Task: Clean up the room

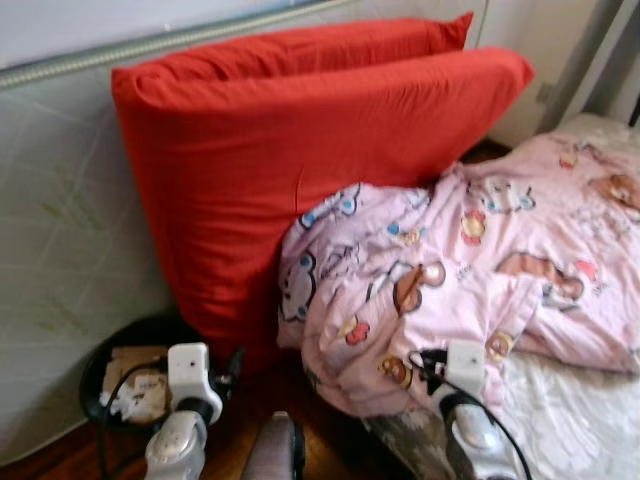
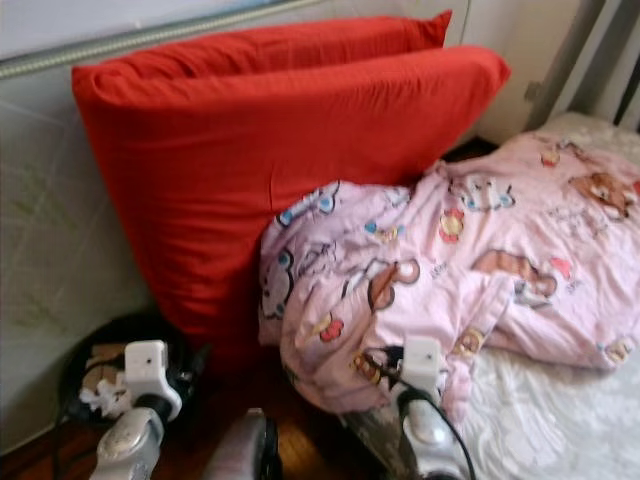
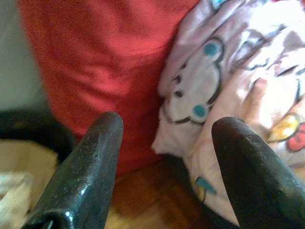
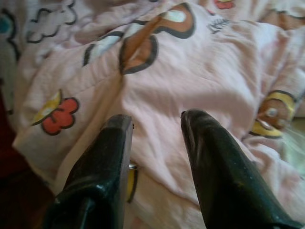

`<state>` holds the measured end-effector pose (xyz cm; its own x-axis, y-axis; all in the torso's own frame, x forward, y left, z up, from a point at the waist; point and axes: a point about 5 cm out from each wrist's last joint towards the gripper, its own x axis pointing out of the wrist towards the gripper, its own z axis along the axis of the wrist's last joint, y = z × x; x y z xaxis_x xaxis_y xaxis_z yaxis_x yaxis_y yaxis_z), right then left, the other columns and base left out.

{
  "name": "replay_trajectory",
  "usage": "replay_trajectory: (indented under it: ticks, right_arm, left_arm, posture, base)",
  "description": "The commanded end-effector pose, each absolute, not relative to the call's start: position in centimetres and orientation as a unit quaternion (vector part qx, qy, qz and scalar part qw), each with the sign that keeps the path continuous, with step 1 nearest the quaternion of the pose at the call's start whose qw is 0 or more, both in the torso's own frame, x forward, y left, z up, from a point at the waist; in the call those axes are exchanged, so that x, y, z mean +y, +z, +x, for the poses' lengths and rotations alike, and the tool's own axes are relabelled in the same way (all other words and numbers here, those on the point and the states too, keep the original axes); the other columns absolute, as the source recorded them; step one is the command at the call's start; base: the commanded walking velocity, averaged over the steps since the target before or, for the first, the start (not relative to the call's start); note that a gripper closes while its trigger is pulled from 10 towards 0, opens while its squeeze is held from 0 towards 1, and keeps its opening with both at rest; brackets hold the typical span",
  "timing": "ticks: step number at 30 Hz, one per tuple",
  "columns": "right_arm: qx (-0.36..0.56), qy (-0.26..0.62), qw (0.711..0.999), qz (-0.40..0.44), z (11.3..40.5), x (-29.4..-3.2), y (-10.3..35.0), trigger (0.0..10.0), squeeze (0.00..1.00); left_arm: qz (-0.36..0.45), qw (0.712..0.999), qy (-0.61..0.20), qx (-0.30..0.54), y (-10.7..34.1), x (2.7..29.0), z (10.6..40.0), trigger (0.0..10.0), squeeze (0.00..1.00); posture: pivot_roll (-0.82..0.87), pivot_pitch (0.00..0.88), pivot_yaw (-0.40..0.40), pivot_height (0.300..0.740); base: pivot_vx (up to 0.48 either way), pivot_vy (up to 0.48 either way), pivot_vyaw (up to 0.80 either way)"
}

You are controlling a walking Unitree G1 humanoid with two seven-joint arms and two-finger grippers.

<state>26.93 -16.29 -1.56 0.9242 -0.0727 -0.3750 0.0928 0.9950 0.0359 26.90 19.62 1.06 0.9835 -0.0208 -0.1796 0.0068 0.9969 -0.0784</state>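
The robot stands at the foot of a rumpled bed, both arms raised toward a pink cartoon-print quilt (image 1: 480, 270) that lies bunched in a heap and spills over the edge of the white mattress (image 1: 570, 420). The right gripper (image 4: 155, 138) hovers with its jaws parted and empty — the quilt's pink cloth lies directly ahead of and beneath the two black fingers, very near, though whether the tips touch it cannot be told. The left gripper (image 3: 164, 143) is also spread wide and holds nothing; between and beyond its jaws sits the quilt's hanging corner, with a large red pillow (image 1: 300, 170) just beside it on the outer side and bare wooden floor (image 3: 143, 195) below.

One large red pillow stands propped against the pale wall panel (image 1: 60, 260), folded double. A black bin (image 1: 130, 370) with paper scraps inside sits on the floor, near the left arm.

By the look of things the tidying has barely begun — the quilt is neither folded nor spread, and nothing is yet in either gripper. Gathering or straightening the quilt appears to be the job in hand, with the pillow likely still to be placed.
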Motion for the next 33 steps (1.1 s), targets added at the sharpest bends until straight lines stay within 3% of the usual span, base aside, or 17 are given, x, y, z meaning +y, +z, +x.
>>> replay_trajectory:
  ticks: [1, 24, 33]
  right_arm:
    - [0.197, -0.053, 0.979, 0.025, 26.9, -16.9, -1.7, 10.0, 0.0]
    - [0.229, -0.162, 0.958, 0.068, 28.9, -21.2, -0.1, 10.0, 0.0]
    - [0.224, -0.155, 0.96, 0.068, 29.5, -21.3, 0.4, 10.0, 0.0]
  left_arm:
    - [-0.038, 0.996, -0.013, 0.081, 1.6, 19.4, 27.5, 10.0, 0.0]
    - [-0.037, 0.996, -0.022, 0.079, 1.8, 19.9, 27.5, 10.0, 0.0]
    - [-0.031, 0.996, -0.029, 0.075, 2.0, 20.0, 27.4, 10.0, 0.0]
  posture:
    - [0.11, 0.082, 0.004, 0.645]
    - [0.14, 0.116, 0.016, 0.616]
    - [0.16, 0.132, 0.024, 0.571]
  base:
    - [0.0, 0.0, 0.0]
    - [0.0, 0.0, 0.0]
    - [0.0, 0.0, 0.0]
